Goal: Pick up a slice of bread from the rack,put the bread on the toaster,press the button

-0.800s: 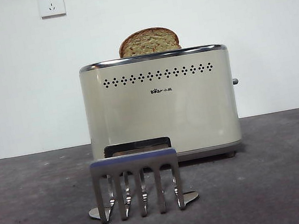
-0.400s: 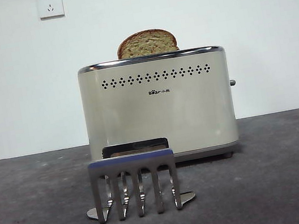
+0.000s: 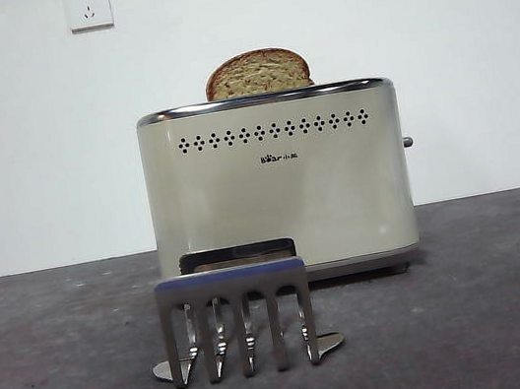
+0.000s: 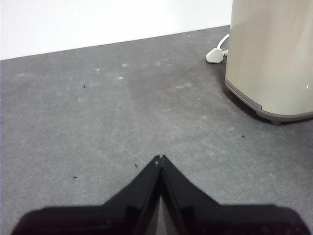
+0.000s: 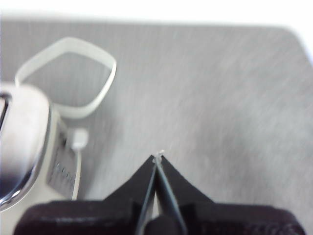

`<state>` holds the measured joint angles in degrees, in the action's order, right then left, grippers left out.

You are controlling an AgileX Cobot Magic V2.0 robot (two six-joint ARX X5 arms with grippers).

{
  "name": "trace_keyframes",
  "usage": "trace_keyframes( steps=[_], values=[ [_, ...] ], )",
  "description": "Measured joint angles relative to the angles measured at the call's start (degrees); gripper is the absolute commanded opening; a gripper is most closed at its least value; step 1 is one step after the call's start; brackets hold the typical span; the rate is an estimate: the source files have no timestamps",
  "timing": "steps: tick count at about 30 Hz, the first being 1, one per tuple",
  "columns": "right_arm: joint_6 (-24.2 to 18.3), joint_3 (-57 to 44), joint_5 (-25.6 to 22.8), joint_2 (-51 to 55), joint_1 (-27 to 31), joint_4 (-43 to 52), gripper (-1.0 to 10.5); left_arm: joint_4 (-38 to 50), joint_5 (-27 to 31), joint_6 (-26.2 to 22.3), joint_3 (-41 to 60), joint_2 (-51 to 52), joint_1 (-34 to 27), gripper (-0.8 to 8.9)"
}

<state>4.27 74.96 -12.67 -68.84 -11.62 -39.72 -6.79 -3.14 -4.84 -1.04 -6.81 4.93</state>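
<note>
Right, front view: the slice of bread [image 3: 257, 72] pokes up from the toaster [image 3: 278, 186], the button [image 3: 408, 142] on its right wall, the rack [image 3: 238, 321] nearer, bare. Left wrist: left tool [image 4: 160, 158] pressed together, low over the bench [image 4: 98, 117], toaster beside. Right wrist: right tool [image 5: 158, 157] closed, high beside the toaster, picture blurred.

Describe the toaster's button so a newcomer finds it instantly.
Start at the cream toaster standing behind the small metal rack. Go to its narrow side wall on the picture's right, about halfway up: the button is the small grey stub poking sideways from it. Unlike the white wall sockets above, it sits on the toaster itself.
</note>
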Motion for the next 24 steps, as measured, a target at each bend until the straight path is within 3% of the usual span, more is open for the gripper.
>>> trace_keyframes(
  steps=[4, 8, 13, 17, 24],
  values=[
    [0.0, -18.1, -1.3, 14.8, 5.2, 14.7, 0.0, 0.0, 0.0, 0.0, 0.0, -1.2, 0.0, -0.03],
    [0.9, -36.2, -3.6, 29.0, 9.9, 22.3, 0.0, 0.0, 0.0, 0.0, 0.0, -2.2, 0.0, -0.03],
    [2.1, -57.2, 1.2, 47.0, 10.1, 32.2, 0.0, 0.0, 0.0, 0.0, 0.0, -3.7, 0.0, -0.03],
    [2.1, -67.0, 4.2, 57.2, 10.1, 29.8, 0.0, 0.0, 0.0, 0.0, 0.0, -4.7, 0.0, -0.03],
    [1.7, -70.2, 4.7, 64.0, 10.1, 30.8, 0.0, 0.0, 0.0, 0.0, 0.0, -6.7, 0.0, -0.03]
  ],
)
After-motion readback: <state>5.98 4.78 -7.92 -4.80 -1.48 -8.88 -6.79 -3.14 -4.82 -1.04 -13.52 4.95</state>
